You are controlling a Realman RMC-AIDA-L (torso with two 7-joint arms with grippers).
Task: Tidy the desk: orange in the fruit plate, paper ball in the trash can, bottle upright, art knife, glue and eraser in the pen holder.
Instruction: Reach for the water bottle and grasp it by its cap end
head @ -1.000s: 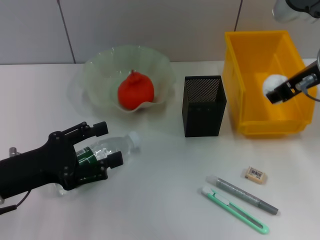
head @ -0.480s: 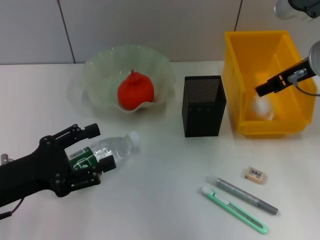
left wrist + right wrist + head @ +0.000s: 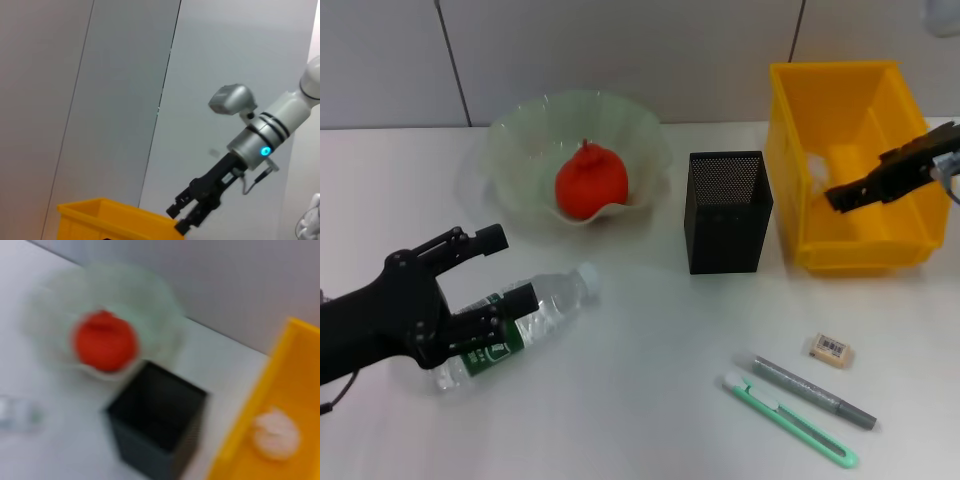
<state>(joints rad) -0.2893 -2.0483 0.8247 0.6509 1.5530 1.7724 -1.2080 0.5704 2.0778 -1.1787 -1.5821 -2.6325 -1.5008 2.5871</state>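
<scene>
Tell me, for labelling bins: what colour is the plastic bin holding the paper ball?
Yellow plastic bin; clearest in the head view.

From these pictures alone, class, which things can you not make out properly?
- White paper ball: head view, partly hidden behind the left wall of the yellow plastic bin.
- Clear plastic bottle: its base is hidden under the left claw.
- Small cream eraser: label print too small.

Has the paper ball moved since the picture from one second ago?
Yes. The paper ball was held by the right gripper above the yellow trash can; now it lies inside the can, lower and nearer the pen holder side.
</scene>
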